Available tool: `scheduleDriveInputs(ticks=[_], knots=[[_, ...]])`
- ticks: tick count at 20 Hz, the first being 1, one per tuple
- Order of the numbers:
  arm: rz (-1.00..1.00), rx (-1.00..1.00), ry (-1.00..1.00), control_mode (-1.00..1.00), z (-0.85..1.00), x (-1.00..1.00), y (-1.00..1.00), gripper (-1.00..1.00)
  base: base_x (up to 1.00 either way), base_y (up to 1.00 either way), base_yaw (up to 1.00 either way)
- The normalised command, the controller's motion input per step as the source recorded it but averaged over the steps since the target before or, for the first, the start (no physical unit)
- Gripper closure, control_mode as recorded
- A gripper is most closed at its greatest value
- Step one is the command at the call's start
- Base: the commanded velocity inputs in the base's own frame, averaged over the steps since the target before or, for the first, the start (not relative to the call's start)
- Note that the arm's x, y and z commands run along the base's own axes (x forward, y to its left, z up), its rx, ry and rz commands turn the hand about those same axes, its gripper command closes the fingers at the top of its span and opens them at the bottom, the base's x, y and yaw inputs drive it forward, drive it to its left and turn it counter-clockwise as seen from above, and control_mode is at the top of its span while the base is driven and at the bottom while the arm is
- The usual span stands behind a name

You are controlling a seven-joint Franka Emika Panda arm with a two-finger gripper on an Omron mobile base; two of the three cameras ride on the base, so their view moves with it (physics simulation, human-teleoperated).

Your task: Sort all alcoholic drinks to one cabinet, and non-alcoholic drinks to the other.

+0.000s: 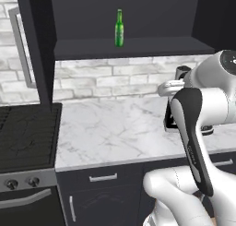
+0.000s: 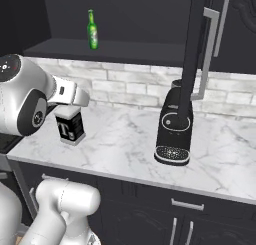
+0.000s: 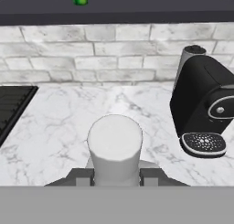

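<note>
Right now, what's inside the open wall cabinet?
On the cabinet shelf, one green beer bottle stands upright, alone. The shelf's right end is empty.

A slim green beer bottle (image 1: 119,28) stands upright on the shelf of the open dark cabinet (image 1: 133,48), alone there and toward the shelf's left half. Below runs a pale brick wall (image 1: 92,77), then the white marble table (image 1: 115,128). A black stove (image 1: 27,135) sits at the left, with knobs on its grey front. The white arm (image 1: 196,128) rises at the right, hiding most of a dark object behind it (too covered to identify).
</note>
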Motion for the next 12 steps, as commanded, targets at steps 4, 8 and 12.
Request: scheduleDriveInputs(ticks=[4,8,12], knots=[[0.00,0.00,0.00,1.00,0.00,0.00,0.00,1.00,0.32,-0.31,0.00],[0.00,0.00,0.00,1.00,0.00,0.00,0.00,1.00,0.33,-0.31,0.00],[0.00,0.00,0.00,1.00,0.00,0.00,0.00,1.00,0.33,-0.30,0.00]])
